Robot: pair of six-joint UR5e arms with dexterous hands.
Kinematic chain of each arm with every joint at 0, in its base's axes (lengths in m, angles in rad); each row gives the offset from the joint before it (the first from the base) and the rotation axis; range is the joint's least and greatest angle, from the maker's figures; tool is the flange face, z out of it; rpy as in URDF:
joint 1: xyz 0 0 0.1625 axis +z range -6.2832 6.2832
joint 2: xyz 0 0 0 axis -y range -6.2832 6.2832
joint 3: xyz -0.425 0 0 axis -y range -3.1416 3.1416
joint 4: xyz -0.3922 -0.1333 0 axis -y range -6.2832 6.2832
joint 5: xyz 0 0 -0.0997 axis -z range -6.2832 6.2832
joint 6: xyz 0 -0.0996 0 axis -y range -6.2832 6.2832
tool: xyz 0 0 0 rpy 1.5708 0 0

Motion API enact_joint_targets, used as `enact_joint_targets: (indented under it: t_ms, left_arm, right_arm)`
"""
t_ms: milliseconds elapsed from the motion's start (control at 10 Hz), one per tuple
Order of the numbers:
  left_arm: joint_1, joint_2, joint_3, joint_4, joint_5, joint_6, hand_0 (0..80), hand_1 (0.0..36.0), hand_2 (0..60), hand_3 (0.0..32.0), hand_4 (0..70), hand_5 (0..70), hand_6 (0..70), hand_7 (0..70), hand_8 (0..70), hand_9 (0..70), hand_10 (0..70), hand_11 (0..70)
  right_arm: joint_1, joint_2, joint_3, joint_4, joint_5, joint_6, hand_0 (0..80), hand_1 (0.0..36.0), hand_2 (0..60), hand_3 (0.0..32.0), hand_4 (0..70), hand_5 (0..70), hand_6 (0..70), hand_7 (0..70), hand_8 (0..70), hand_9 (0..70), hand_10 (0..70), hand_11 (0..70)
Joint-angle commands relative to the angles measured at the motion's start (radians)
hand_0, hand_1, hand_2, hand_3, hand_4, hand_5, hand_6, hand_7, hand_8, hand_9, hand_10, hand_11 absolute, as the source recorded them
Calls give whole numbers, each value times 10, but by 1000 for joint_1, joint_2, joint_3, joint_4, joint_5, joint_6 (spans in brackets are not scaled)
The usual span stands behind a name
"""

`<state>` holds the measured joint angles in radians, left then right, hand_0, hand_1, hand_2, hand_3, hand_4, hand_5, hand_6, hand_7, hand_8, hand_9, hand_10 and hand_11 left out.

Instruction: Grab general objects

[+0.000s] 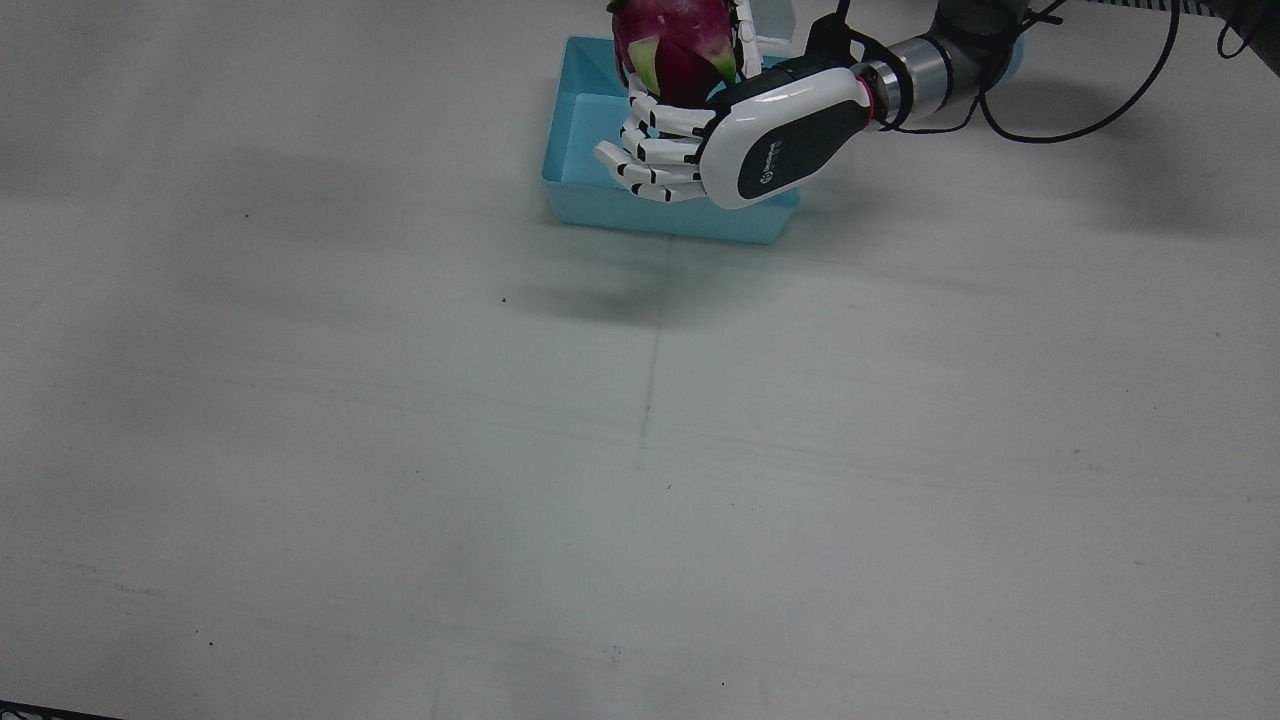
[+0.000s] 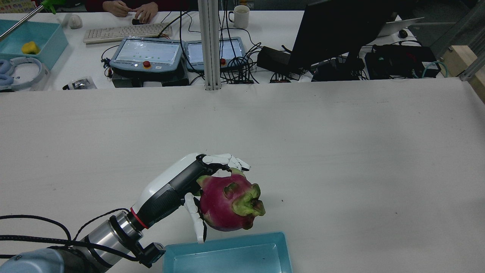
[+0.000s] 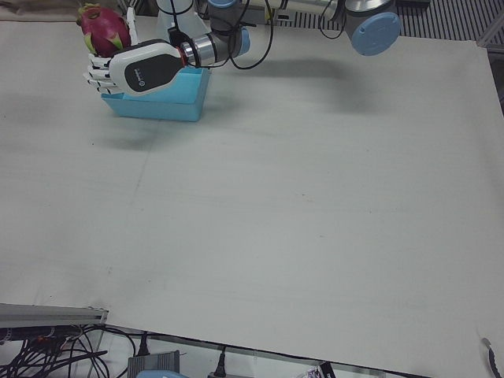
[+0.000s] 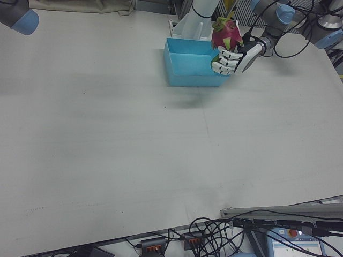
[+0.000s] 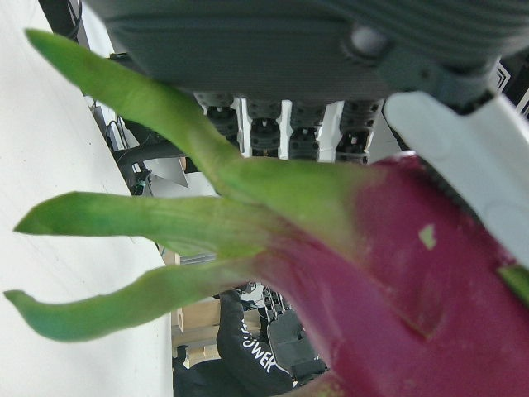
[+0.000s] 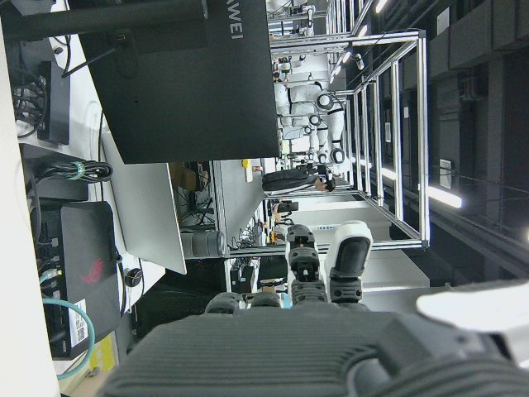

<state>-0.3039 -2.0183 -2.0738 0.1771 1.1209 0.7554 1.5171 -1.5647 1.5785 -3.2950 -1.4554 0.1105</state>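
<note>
White table (image 2: pixel 341 144); cluttered desk (image 2: pixel 75 76) behind, dark monitor (image 2: pixel 337 30).

A magenta dragon fruit (image 2: pixel 227 204) with green scales is held aloft in the left hand (image 2: pixel 182 189), above the blue bin (image 2: pixel 227 256).

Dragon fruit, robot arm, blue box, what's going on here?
The left robot hand is holding a dragon fruit, with its fingers wrapped around the fruit. The fruit is up in the air, off the table, above the blue bin that sits at the robot's edge of the table. The bin looks empty in the parts that show. The right robot hand shows only in its own camera, where it is holding nothing with its fingers apart.
</note>
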Motion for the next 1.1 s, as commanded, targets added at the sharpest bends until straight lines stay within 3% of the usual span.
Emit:
enact_joint_targets:
  t_ms: [0,100,200,300,400,500,1000]
  left_arm:
    - [42,-2,1,-5,2,2,580,37,0,0,700,677,337,581,252,284,213,306]
    - [42,1,3,-27,2,2,550,41,0,0,700,643,317,571,248,269,195,278]
    - [43,1,3,-33,3,4,512,31,0,0,700,516,252,522,209,191,150,211]
    - [42,0,4,-33,19,4,499,0,0,0,684,335,148,379,148,69,102,141]
    - [40,0,6,-33,26,4,496,9,0,0,566,264,104,320,108,50,86,121]
    - [40,0,6,-33,27,4,491,26,0,0,461,227,89,325,85,51,78,111]
    - [38,-2,4,-34,30,4,526,72,0,0,444,226,104,385,90,63,70,105]
  right_arm:
    - [0,0,0,0,0,0,0,0,0,0,0,0,0,0,0,0,0,0]
    - [0,0,0,0,0,0,0,0,0,0,0,0,0,0,0,0,0,0]
    - [0,0,0,0,0,0,0,0,0,0,0,0,0,0,0,0,0,0]
    - [0,0,0,0,0,0,0,0,0,0,0,0,0,0,0,0,0,0]
    - [0,0,0,0,0,0,0,0,0,0,0,0,0,0,0,0,0,0]
    - [0,0,0,0,0,0,0,0,0,0,0,0,0,0,0,0,0,0]
    - [0,0,0,0,0,0,0,0,0,0,0,0,0,0,0,0,0,0]
